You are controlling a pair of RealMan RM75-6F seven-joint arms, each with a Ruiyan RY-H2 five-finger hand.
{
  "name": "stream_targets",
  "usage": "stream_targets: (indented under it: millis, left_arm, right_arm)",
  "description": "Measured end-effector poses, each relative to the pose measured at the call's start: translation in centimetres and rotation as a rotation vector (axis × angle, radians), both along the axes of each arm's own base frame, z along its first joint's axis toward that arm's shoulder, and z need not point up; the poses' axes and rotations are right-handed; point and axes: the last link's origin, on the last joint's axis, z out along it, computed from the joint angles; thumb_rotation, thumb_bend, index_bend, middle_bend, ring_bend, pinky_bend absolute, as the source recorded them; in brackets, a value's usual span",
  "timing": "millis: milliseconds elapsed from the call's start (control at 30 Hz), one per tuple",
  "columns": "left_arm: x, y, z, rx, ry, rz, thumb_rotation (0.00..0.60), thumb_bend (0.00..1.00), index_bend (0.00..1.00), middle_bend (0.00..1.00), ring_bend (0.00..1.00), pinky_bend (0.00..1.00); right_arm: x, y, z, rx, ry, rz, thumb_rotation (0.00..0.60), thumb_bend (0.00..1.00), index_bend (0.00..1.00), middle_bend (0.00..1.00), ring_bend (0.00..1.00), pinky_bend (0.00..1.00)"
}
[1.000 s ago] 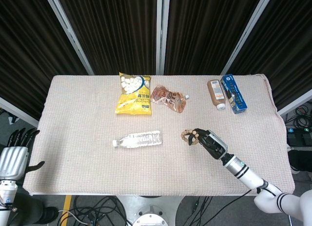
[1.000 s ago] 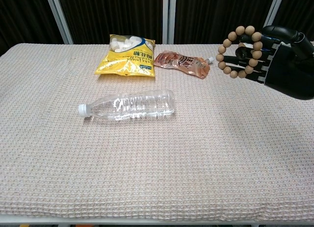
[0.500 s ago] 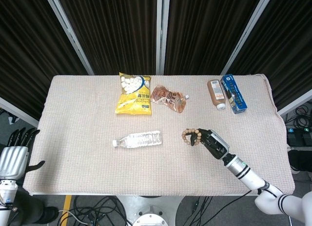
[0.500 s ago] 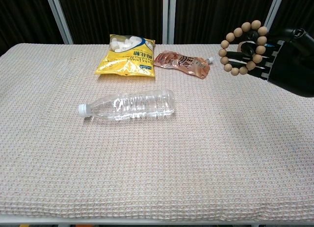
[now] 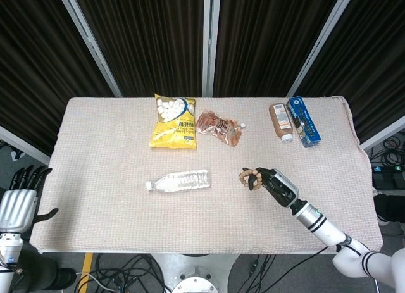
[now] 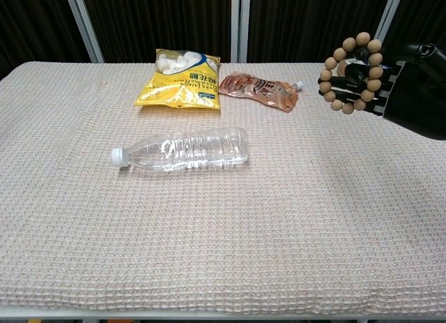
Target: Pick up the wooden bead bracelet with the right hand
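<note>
The wooden bead bracelet [image 6: 352, 73] hangs in the air, clear of the woven table cover, a ring of tan round beads. My right hand [image 6: 411, 89], black, holds it by its fingertips at the right edge of the chest view. In the head view the bracelet [image 5: 249, 177] shows just left of the right hand [image 5: 276, 185], right of the table's middle. My left hand [image 5: 19, 201] hangs off the table's left edge, fingers spread, holding nothing.
A clear plastic bottle [image 5: 178, 180] lies on its side at mid-table. At the back lie a yellow snack bag [image 5: 173, 121] and a reddish pouch [image 5: 218, 127]. A brown bottle [image 5: 280, 121] and a blue carton [image 5: 302, 121] lie at the back right.
My right hand has carried the bracelet only a touch to the right, at about the same height. The left hand has not moved.
</note>
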Motion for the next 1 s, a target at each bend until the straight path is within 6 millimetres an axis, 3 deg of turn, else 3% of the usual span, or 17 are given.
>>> stream_targets:
  millis: [200,333,533,800,1000]
  left_arm:
    - [-0.01,-0.14,0.05,0.0,-0.001,0.0,0.6,0.0,0.13,0.08,0.0,0.0]
    - [-0.03,-0.24,0.07,0.001,-0.002,0.002,0.6,0.0,0.13,0.09,0.0,0.0]
    - [-0.01,-0.23,0.08,0.005,-0.005,-0.002,0.6,0.0,0.13,0.08,0.0,0.0]
    - [0.0,-0.18,0.1,0.007,-0.007,-0.006,0.6,0.0,0.13,0.08,0.0,0.0]
    - [-0.04,-0.12,0.05,0.004,-0.007,-0.005,0.6,0.0,0.13,0.08,0.0,0.0]
  right_arm:
    - [0.26,0.1,-0.3,0.011,-0.002,0.013,0.275,0.33,0.44,0.54,0.23,0.0]
    - [0.31,0.3,-0.37,0.009,-0.002,0.021,0.277,0.39,0.44,0.55,0.23,0.0]
    - [0.15,0.56,-0.14,-0.01,-0.012,0.011,0.282,0.5,0.55,0.6,0.26,0.0]
    - [-0.26,0.62,0.21,-0.028,-0.014,-0.011,0.282,0.53,0.59,0.63,0.27,0.0]
    - [-0.63,0.53,0.29,-0.037,-0.014,-0.03,0.28,0.34,0.61,0.64,0.28,0.0]
